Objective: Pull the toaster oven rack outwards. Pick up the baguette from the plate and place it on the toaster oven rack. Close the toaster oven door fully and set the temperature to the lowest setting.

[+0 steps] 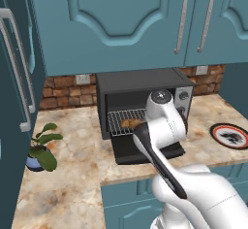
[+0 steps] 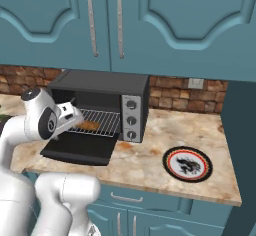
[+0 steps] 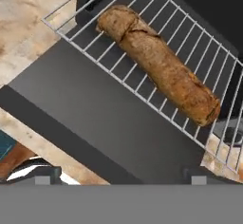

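You have the hand (image 2: 75,114) hanging just in front of the toaster oven (image 2: 100,107), above its lowered toaster oven door (image 2: 80,150); its fingers stand wide apart and hold nothing. In the hand view the two dark fingertips (image 3: 42,173) sit at the lower edge, well apart, with the dark door panel between them and the bread; nothing lies between the tips.

You will find the baguette (image 3: 159,64) just ahead of the hand, lying flat on the toaster oven rack (image 3: 199,52); it runs slantwise across the wire bars, one end toward the rack's outer corner, the other toward the oven mouth; it touches the bars and is clear of the fingers. The rack is drawn out past the oven's opening; its front edge overhangs the door, which lies flat and open below the hand, resting over the desk (image 2: 150,160).

In the left base view the arm covers part of the oven's front; you can still see the baguette (image 1: 131,123) on the rack (image 1: 118,119), just beside the wrist. The silver control strip with its three knobs (image 2: 131,120) stands to the hand's far side in the right base view. The plate (image 2: 188,164) lies on the desk well apart from the hand, past the oven; it is bare. A potted plant (image 1: 42,148) stands on the desk on the other side of the oven; teal cabinets (image 1: 121,19) hang above it all.
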Available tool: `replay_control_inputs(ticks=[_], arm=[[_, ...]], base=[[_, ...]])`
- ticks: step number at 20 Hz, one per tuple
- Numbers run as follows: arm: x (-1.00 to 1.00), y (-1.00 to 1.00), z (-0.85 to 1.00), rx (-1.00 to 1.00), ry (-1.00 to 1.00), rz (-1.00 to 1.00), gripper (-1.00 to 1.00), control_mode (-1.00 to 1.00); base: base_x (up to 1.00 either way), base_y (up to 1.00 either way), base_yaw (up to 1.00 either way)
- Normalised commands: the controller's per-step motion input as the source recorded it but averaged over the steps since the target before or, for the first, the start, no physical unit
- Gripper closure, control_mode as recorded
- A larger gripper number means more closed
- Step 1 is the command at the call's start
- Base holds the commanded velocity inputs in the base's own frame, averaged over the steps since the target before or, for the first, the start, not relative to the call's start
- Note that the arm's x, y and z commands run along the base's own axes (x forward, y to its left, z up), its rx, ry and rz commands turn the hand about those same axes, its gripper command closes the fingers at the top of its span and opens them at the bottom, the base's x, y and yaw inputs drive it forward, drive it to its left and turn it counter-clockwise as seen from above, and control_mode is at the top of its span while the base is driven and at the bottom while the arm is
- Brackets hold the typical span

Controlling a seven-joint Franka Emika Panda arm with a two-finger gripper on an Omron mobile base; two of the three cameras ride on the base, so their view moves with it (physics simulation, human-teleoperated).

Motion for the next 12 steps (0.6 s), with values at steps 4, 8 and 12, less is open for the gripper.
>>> replay_control_inputs(ticks=[4,8,12], arm=[[0.0,-0.02,-0.01,0.24,0.11,-0.57,-1.0,-1.0],[0.11,-0.07,-0.16,0.14,0.02,-0.4,-1.0,-1.0],[0.06,-0.07,-0.38,0.04,0.0,-0.3,-1.0,-1.0]], base=[[0.0,0.0,0.0],[0.0,0.0,0.0],[0.0,0.0,0.0]])
